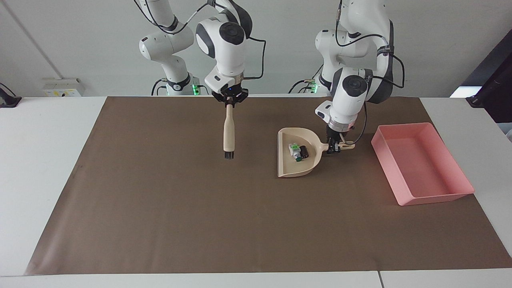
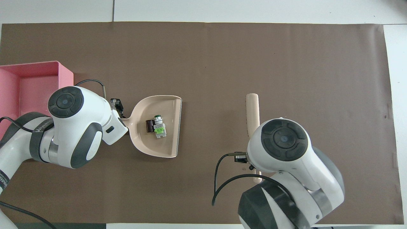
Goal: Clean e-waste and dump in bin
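Two e-waste pieces [image 1: 298, 151] in dustpan [image 1: 298, 170], axes unclear.

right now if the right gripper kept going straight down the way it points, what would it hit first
The right gripper points down with the brush held roughly level across it, so the bristles would likely meet the bare brown mat first; the dustpan sits off to one side.

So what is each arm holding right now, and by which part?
The left gripper is shut on the dustpan by its handle, both e-waste pieces lying inside. The right gripper holds the brush by its handle, roughly level.
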Robot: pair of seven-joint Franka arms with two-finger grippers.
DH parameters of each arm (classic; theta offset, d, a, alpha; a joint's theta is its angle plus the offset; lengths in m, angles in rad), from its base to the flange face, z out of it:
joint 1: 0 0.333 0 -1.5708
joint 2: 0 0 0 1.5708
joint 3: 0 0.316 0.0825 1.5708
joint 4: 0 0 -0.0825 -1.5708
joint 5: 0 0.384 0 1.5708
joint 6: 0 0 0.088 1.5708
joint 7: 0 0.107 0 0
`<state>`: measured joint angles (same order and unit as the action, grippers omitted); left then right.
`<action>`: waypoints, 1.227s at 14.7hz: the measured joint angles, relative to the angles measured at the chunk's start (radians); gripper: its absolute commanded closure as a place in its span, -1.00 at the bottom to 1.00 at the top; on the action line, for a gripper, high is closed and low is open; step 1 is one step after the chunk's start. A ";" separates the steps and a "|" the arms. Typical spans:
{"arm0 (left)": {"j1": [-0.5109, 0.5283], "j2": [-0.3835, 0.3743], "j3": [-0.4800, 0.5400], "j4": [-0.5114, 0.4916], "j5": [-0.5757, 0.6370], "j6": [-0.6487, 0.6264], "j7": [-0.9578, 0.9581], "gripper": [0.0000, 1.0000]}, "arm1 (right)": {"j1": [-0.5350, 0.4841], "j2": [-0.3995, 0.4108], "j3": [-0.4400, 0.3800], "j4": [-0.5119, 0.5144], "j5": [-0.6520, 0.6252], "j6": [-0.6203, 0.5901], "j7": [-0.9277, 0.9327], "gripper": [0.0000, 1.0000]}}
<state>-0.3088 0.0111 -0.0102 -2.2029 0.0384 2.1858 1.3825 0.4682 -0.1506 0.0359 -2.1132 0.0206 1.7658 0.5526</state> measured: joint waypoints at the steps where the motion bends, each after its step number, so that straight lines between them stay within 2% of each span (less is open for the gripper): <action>1: 0.022 -0.014 0.002 0.000 -0.004 -0.009 0.027 1.00 | -0.070 -0.012 -0.002 -0.007 -0.002 -0.007 -0.064 1.00; 4: 0.109 -0.058 0.006 0.013 -0.039 -0.057 0.113 1.00 | -0.274 -0.029 -0.005 -0.035 -0.003 -0.012 -0.298 1.00; 6: 0.178 -0.073 0.011 0.061 -0.058 -0.119 0.163 1.00 | -0.402 -0.029 -0.007 -0.055 -0.004 0.008 -0.463 1.00; 10: 0.342 -0.081 0.016 0.203 -0.062 -0.263 0.249 1.00 | -0.606 0.002 -0.008 -0.102 -0.032 0.145 -0.717 1.00; 13: 0.492 -0.078 0.021 0.279 -0.063 -0.304 0.358 1.00 | -0.677 0.055 -0.007 -0.140 -0.041 0.252 -0.798 1.00; 18: 0.679 -0.031 0.026 0.378 -0.036 -0.327 0.502 1.00 | -0.688 0.075 -0.005 -0.203 -0.042 0.331 -0.805 1.00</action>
<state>0.3704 -0.0201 0.0157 -1.8251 0.0020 1.8584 1.8847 -0.2201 -0.0760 0.0313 -2.3165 -0.0213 2.0972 -0.2521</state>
